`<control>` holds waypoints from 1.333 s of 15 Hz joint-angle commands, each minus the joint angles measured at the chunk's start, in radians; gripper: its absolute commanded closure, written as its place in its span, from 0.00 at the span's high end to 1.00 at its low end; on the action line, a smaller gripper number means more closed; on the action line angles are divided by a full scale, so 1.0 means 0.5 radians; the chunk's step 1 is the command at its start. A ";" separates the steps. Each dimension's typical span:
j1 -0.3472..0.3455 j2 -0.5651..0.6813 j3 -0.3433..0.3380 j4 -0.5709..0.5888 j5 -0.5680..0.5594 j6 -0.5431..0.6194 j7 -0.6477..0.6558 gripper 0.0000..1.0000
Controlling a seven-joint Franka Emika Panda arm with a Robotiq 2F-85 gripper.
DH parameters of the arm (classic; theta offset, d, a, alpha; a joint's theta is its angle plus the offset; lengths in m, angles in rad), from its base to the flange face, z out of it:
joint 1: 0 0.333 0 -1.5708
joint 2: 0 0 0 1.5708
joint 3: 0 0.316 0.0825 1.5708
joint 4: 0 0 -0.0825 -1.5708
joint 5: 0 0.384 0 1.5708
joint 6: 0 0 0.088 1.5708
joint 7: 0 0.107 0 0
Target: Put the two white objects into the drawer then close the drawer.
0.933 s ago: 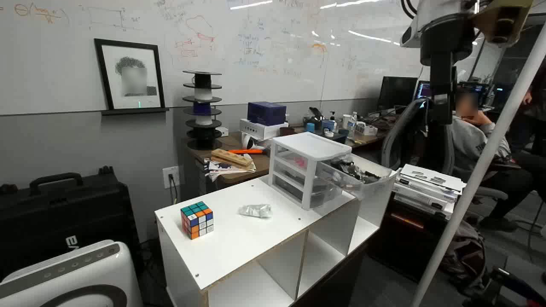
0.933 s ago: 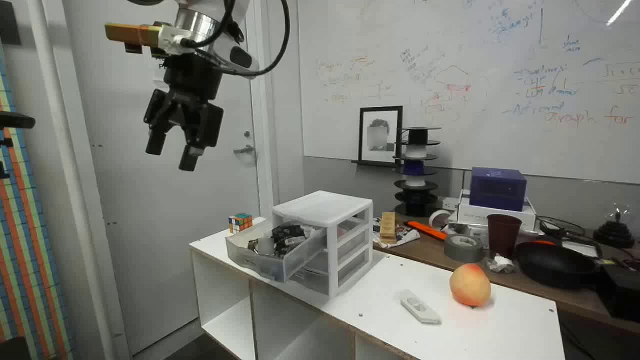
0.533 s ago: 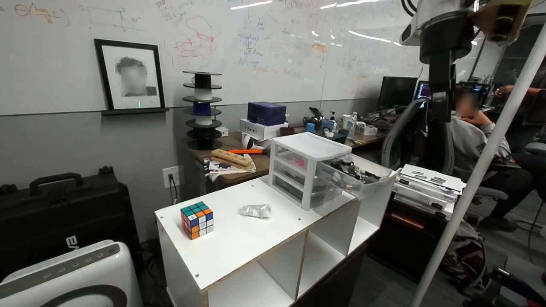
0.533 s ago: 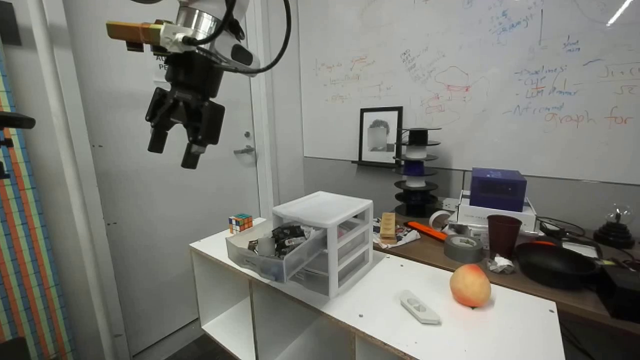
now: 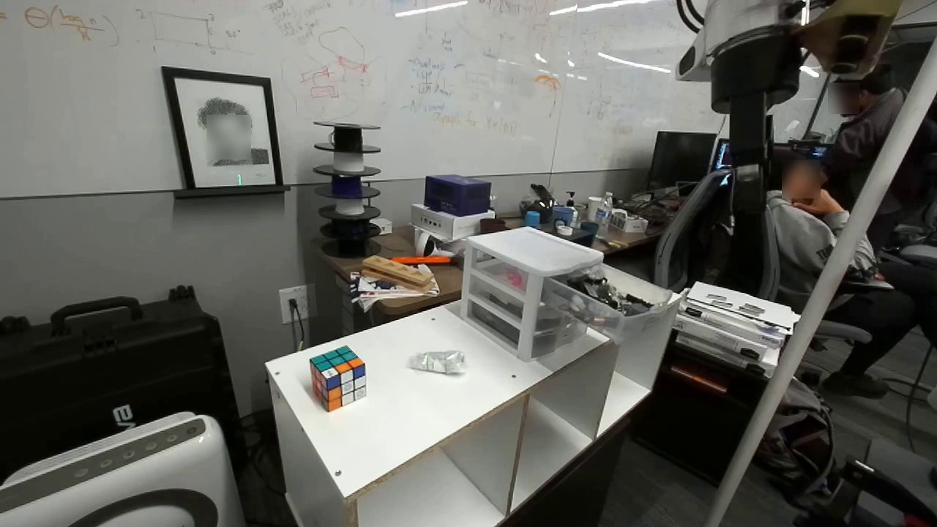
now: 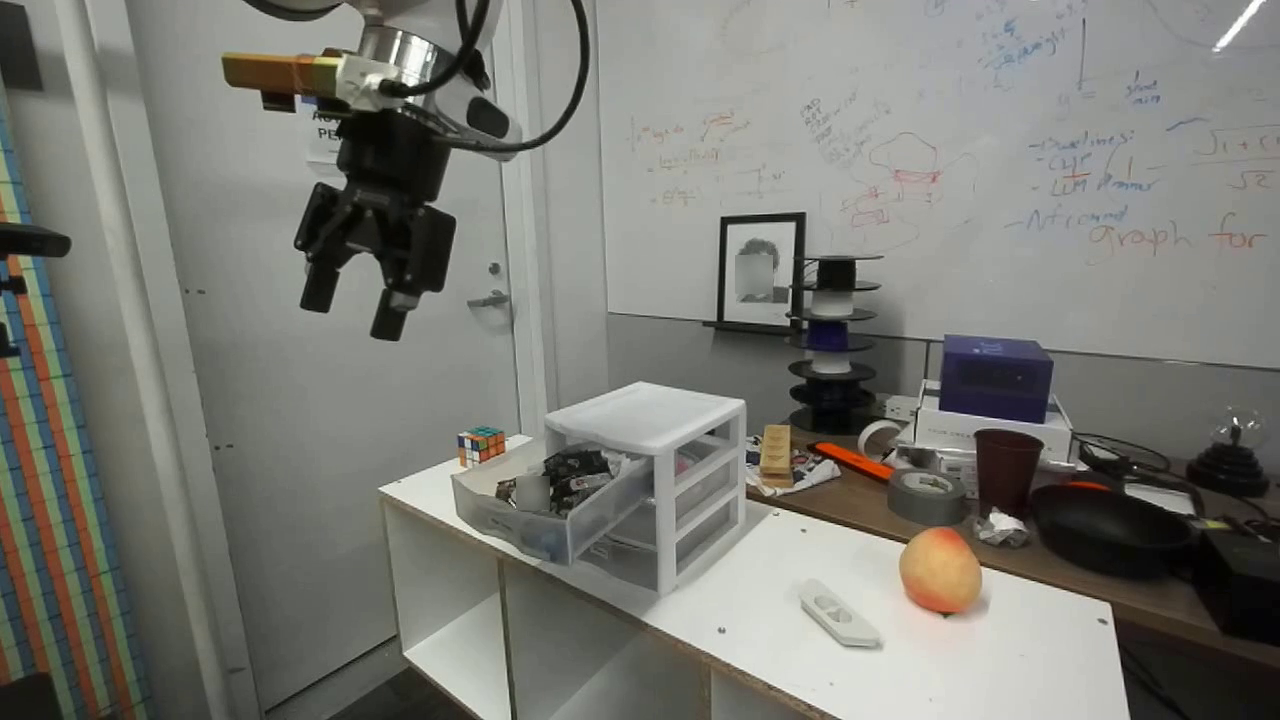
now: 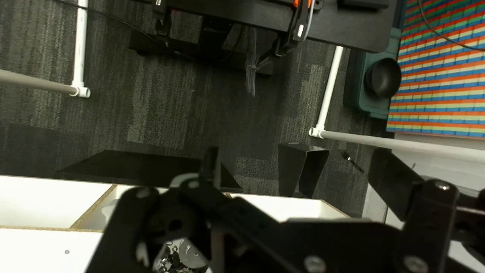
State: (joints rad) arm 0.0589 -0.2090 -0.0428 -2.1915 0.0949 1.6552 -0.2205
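In an exterior view my empty, spread gripper (image 6: 352, 314) edges right toward the pulled-out drawer (image 6: 508, 527); the white object (image 6: 838, 615) still needs stowing.

In an exterior view, a boxy white three-tier plastic drawer unit (image 6: 665, 500) stands on an open white shelf cabinet (image 6: 765, 612). A shallow translucent-white plastic drawer (image 6: 513, 522) holding dark items (image 6: 575, 466) juts out on its left. Above and left of the unit hangs a black two-fingered gripper (image 6: 353, 311), jaws apart. Left of the unit sits a multicoloured puzzle cube (image 6: 481, 447); right of the unit lie a flat whitish-grey object (image 6: 839, 614) and, farther off, a round yellow-red fruit (image 6: 940, 570).
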 commanded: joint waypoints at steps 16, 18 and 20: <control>0.268 1.621 0.389 1.483 -0.776 0.191 -0.300 1.00; 0.269 1.714 0.383 1.530 -0.737 0.329 -0.242 1.00; 0.283 1.787 0.378 1.558 -0.735 0.455 -0.183 1.00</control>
State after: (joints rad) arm 0.1907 0.6163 0.1482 -1.4887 -0.2882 1.8288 -0.3496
